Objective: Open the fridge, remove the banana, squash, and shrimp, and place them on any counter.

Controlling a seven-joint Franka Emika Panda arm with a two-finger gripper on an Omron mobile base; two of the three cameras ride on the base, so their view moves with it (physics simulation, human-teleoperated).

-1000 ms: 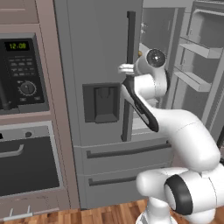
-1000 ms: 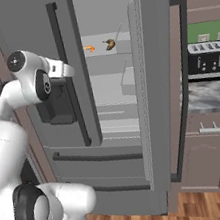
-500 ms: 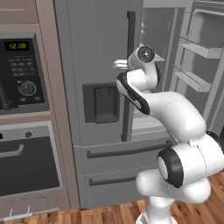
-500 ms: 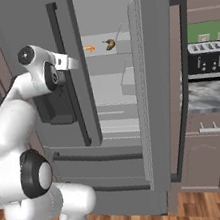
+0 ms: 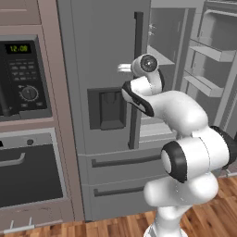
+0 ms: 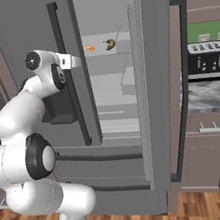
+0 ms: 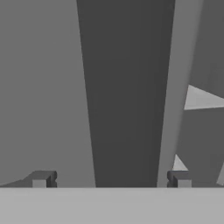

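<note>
Fingers (image 7: 111, 179) stood fully spread, empty, straddling the left door handle (image 7: 124, 92) of the fridge (image 5: 97, 55). The rigid bar probably suits a mid-length grasp.

Arm's folded up tight, elbow bulging low, forearm rising to a wrist held at chest height; the gripper (image 7: 111, 179) points level ahead, jaws spread wide, holding nothing.

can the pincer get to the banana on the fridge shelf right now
Probably not yet: the open pincer faces the shut left door's dark handle. The right door stands open, so the banana is exposed once the arm swings round.
</note>
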